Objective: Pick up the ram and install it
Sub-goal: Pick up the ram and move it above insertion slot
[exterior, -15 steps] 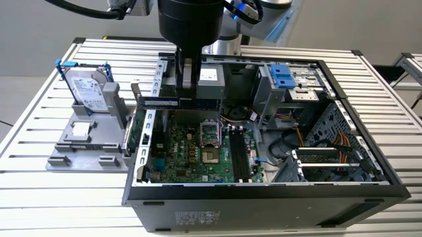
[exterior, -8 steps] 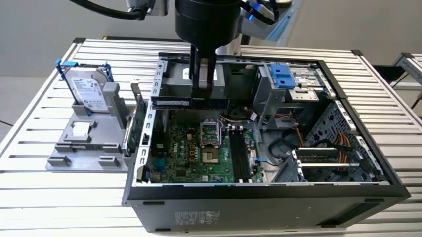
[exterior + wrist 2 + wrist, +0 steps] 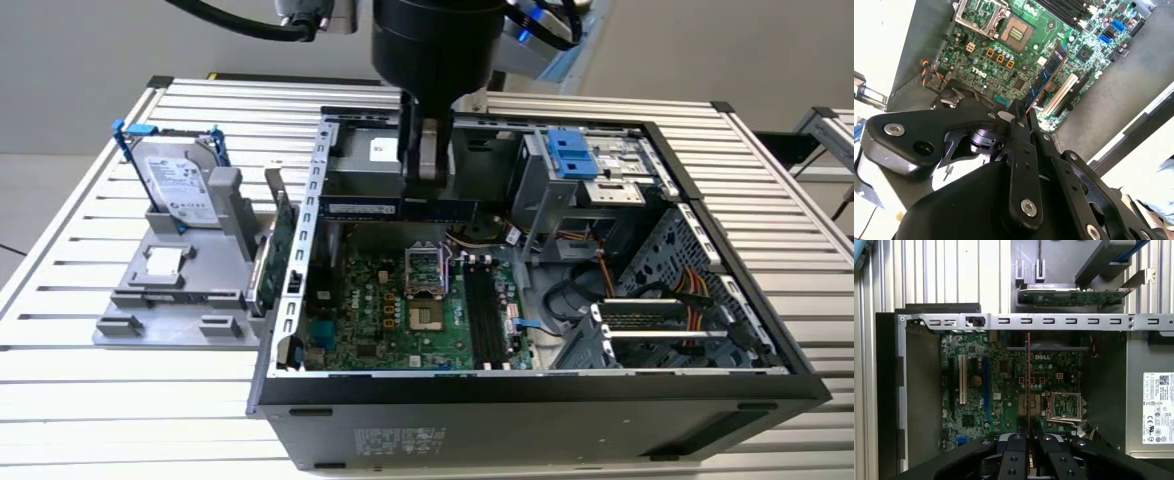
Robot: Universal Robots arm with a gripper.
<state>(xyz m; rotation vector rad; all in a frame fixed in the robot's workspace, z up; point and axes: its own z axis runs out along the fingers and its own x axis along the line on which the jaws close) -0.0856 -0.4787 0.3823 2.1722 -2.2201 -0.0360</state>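
Across the whole exterior view, a slatted metal bench (image 3: 80,400). At centre and right of that frame, an open computer case (image 3: 534,395). Inside it, a green motherboard (image 3: 387,310) with black memory slots (image 3: 487,315) running toward the frame's bottom edge. Entering at top centre, the dark robot arm (image 3: 434,45). At the exterior view's left, a grey fixture (image 3: 174,290) propping up a silver hard drive (image 3: 180,180) with a blue bracket, well apart from the arm.

Above the upper middle of the case, the pincer (image 3: 424,182), clamped shut on the ram (image 3: 387,208). Grips it from above and holds it clear of the board. Long axis level, running from the exterior view's left to its right. By that view, crosswise to the memory slots, with the slots lower in the frame and a little to the right.

In the second wrist view, the ram (image 3: 1046,75) reaching out from the pincer (image 3: 1021,114) over the motherboard (image 3: 1004,45). In the first wrist view, the ram (image 3: 1027,385) edge-on, a thin line between the fingers (image 3: 1015,445), not seated in any slot.
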